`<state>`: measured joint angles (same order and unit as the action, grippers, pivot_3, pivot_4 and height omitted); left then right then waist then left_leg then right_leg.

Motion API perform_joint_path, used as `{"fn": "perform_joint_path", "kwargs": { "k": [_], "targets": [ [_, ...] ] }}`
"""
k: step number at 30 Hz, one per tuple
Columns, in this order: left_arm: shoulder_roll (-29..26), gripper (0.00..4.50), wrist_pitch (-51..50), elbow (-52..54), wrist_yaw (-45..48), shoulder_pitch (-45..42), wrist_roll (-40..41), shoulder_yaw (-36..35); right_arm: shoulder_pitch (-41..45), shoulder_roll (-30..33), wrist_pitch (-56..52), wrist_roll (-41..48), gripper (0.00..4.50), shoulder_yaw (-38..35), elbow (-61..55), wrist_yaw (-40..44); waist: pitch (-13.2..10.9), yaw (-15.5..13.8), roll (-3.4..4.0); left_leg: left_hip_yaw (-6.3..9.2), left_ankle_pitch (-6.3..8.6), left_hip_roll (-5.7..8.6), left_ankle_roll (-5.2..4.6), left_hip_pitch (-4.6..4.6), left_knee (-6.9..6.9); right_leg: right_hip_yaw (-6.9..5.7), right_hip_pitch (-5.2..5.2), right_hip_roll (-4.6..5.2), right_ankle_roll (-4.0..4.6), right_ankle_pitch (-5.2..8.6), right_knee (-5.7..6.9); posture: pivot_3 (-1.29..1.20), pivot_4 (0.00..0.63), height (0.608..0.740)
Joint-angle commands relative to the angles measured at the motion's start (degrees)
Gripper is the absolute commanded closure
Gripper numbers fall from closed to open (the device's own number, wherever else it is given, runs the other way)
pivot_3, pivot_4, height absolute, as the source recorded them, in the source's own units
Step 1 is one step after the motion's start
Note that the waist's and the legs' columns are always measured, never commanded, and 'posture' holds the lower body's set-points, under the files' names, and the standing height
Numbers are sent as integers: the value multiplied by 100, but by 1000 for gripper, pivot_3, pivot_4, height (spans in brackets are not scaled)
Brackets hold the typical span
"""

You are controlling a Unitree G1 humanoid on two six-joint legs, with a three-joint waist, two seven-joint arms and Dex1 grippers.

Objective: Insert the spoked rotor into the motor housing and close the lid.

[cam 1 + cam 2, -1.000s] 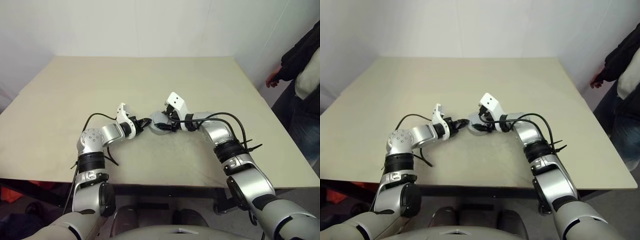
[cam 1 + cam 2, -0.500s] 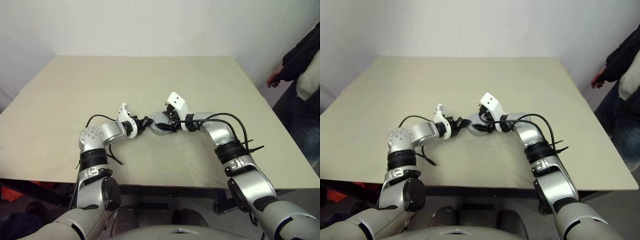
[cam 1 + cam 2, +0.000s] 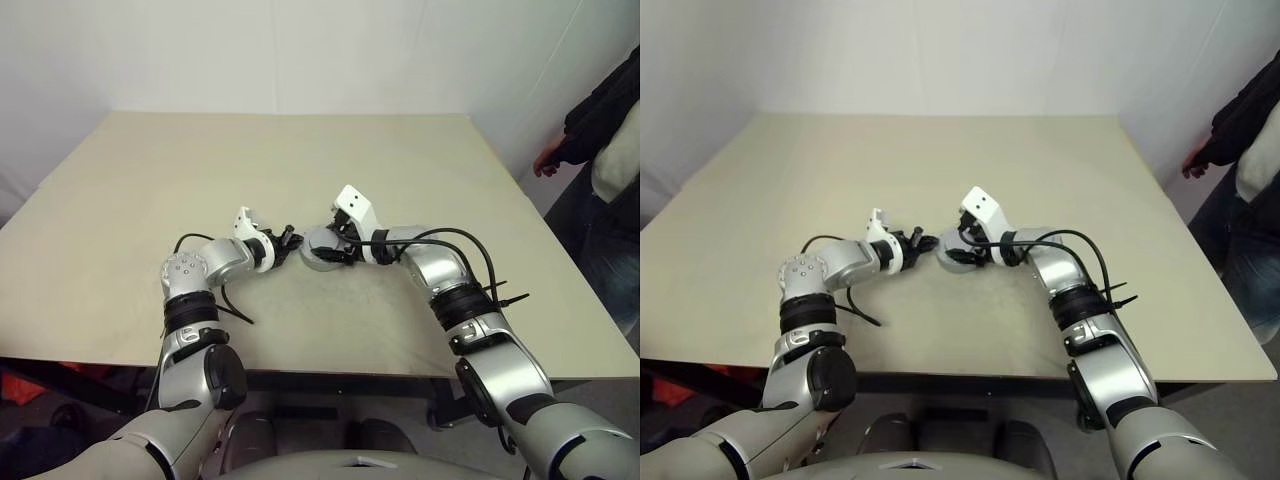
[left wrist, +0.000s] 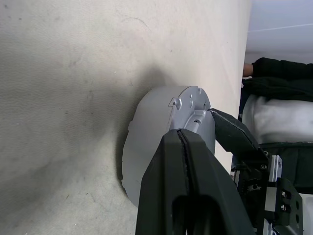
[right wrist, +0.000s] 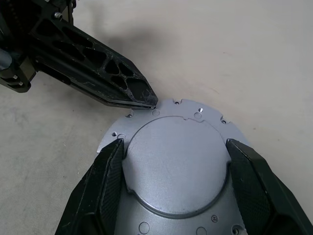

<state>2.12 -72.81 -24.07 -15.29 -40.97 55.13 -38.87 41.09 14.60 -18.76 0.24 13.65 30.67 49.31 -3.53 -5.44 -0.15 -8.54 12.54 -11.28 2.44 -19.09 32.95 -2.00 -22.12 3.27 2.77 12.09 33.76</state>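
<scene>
The lid, a smooth matte grey disc with a notched flange, sits on the round motor housing on the table, just ahead of me. My right gripper is shut on the lid's raised centre, one finger on each side. My left gripper is shut with nothing in it. Its closed fingertips touch the lid's flange on the side away from the right wrist. The spoked rotor is hidden.
The beige table stretches wide on every side of the two grippers. A person in dark clothes stands beyond the table's right edge, a hand near the far right corner.
My left wrist has rolled and the left elbow has swung inward, while its shut fingertips stay at the lid's rim. The right gripper and the lid have not moved.
</scene>
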Motion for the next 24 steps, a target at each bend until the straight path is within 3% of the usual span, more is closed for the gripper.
{"fn": "perform_joint_path", "kwargs": {
  "k": [1, 16, 20, 24],
  "targets": [
    [-95, 4472, 3, -132, -237, 60, -148, 20, -107, 105, -214, -128, 1305, 18, 212, -149, 0, 0, 0, 0, 0, 0, 0, 0, 0, 0, 0, 0, 0, 0, 0, 0, 0, 740],
    [-103, 4472, -129, -85, -110, 52, -65, 98, -102, 91, -165, 226, 1305, -154, -60, 110, 0, -2, 0, 0, 0, -1, 0, -4, -1, -2, -3, 0, 0, 0, 0, 0, 0, 740],
    [-92, 4500, -199, -74, -55, 49, -21, 142, -128, 101, -137, 229, 12, -171, -304, 58, -1, -3, 1, 0, 3, -1, -6, -14, -2, -6, -8, 1, 2, -1, -3, 0, 0, 740],
    [-90, 4500, -226, -65, -40, 53, 4, 160, -50, -15, -253, 481, 12, -412, -474, -11, -1, -2, 1, 0, 2, -2, -4, -29, -2, -9, -20, 1, 30, -17, -3, 0, 0, 740]
  ]
}}
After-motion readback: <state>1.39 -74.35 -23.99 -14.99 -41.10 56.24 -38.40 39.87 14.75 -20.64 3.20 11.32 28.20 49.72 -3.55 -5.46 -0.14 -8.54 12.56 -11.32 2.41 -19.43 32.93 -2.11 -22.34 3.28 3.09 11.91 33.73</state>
